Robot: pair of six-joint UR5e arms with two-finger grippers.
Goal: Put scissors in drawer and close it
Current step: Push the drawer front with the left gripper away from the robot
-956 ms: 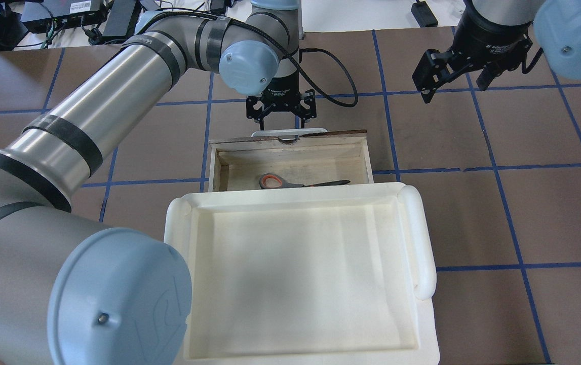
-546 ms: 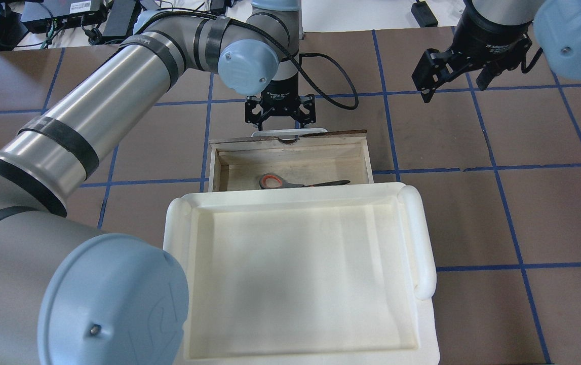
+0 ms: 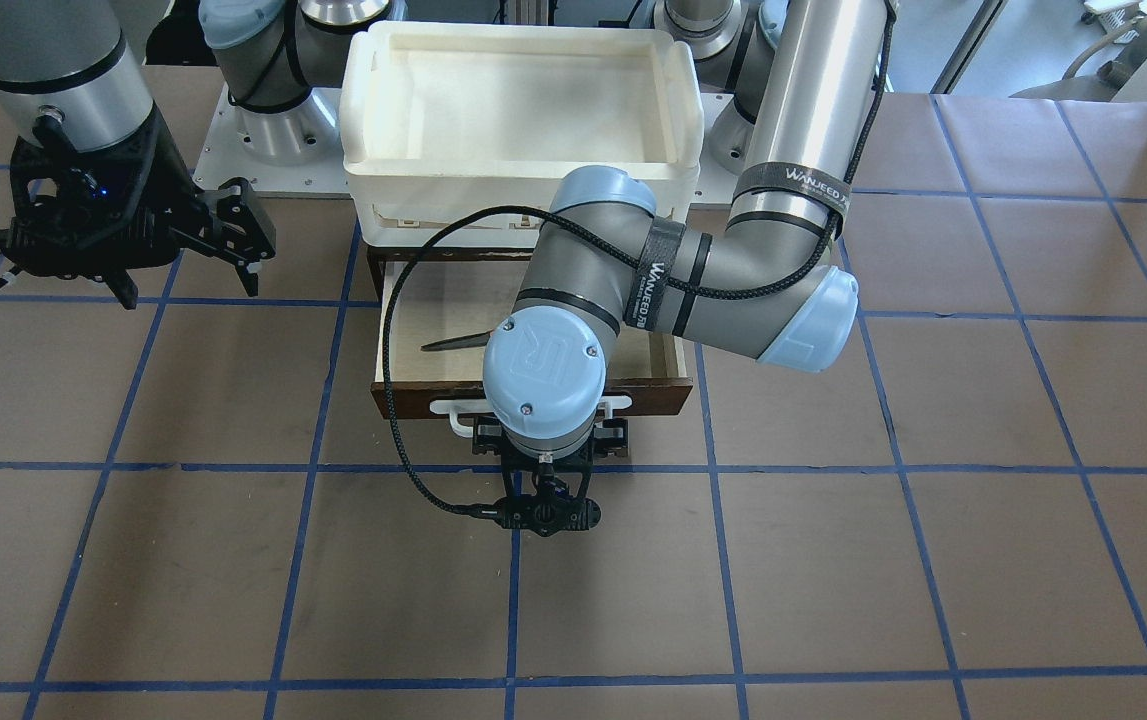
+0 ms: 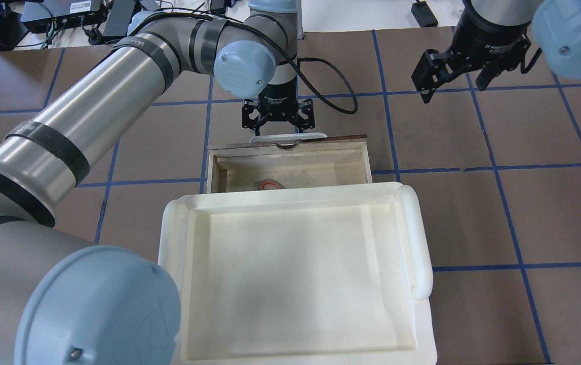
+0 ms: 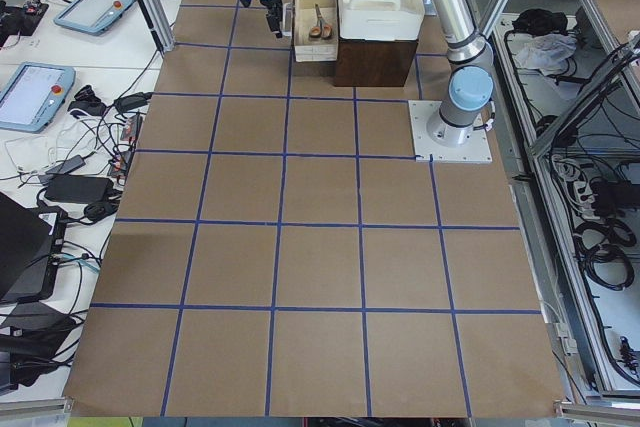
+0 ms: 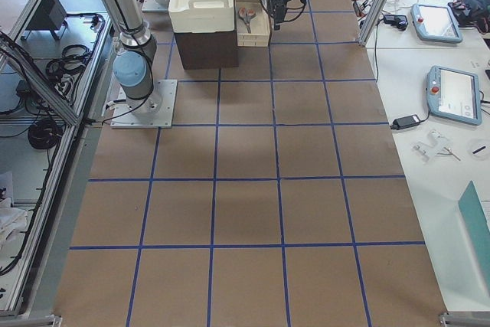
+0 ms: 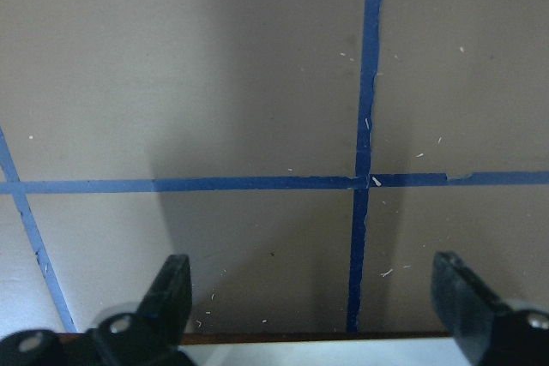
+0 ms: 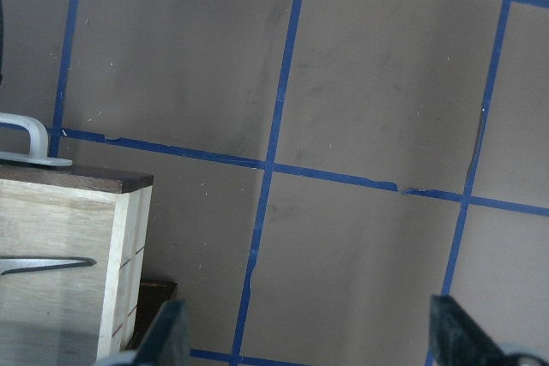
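Observation:
The drawer (image 4: 341, 138) of pale plywood sticks partly out from under the white tray (image 4: 417, 243). Its dark front (image 3: 653, 392) and white bar handle (image 4: 315, 136) face away from the robot. The scissors (image 4: 269, 184) lie inside. Only an orange-lined loop shows from overhead, and the blade tip (image 3: 453, 343) shows in the front view. My left gripper (image 4: 280, 129) is open at the drawer front, with its fingers (image 7: 171, 297) spread either side of the handle's middle. I cannot tell whether it touches. My right gripper (image 4: 455, 81) is open and empty, off to the drawer's right.
The white tray sits on a dark cabinet (image 5: 375, 62) that houses the drawer. The table (image 4: 523, 203) is brown paper with blue tape lines. The left arm's cable (image 3: 388, 400) loops beside the drawer. Electronics (image 4: 67, 10) lie beyond the far edge.
The drawer has slid a little further in under the white tray, covering most of the scissors. The left arm has shifted slightly at the drawer front. The right arm has not moved.

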